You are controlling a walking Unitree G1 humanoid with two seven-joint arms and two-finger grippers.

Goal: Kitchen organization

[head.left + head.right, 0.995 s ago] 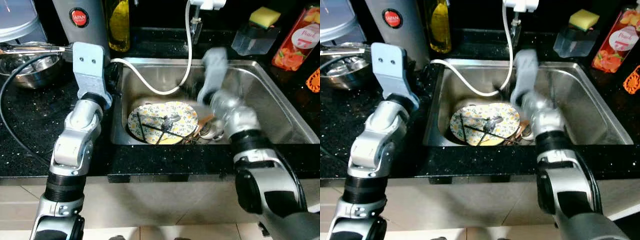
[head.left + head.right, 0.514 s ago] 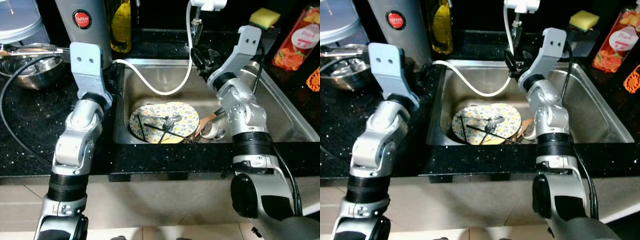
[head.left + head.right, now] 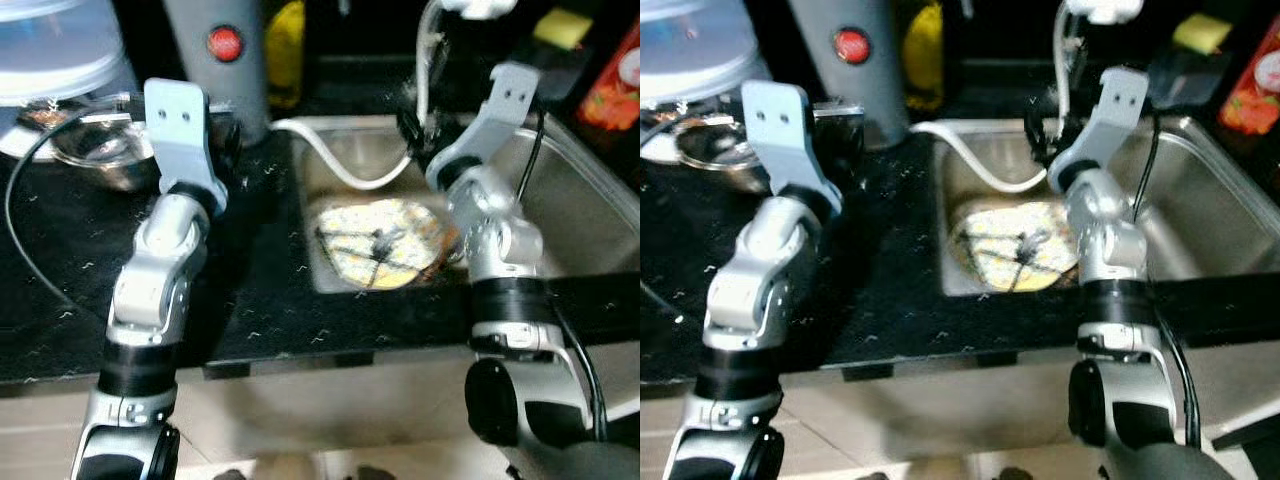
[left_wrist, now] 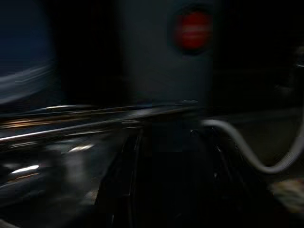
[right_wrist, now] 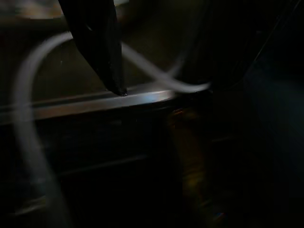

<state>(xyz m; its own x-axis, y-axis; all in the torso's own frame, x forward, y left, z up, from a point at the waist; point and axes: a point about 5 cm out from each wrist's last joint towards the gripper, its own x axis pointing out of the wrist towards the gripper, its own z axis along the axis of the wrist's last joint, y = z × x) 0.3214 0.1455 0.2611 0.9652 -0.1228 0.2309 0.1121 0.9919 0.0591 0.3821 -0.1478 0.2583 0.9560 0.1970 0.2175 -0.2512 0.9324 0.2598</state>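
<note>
The right gripper (image 3: 408, 125) is raised over the back rim of the stainless steel sink (image 3: 585, 200), close to the white flexible hose (image 3: 345, 168) that loops down from the tap. In the right wrist view one black finger (image 5: 97, 45) shows with its tip near the sink's edge, touching nothing I can make out; how far its jaws are spread cannot be told. The round plate with a yellow floral pattern (image 3: 380, 240) lies in the sink's bottom with a dark thin utensil (image 3: 375, 262) across it. The left gripper (image 3: 228, 138) hovers over the black speckled countertop (image 3: 260, 290) beside the tall grey cylindrical appliance with a red badge (image 3: 222, 50); its jaws are too dark to judge.
</note>
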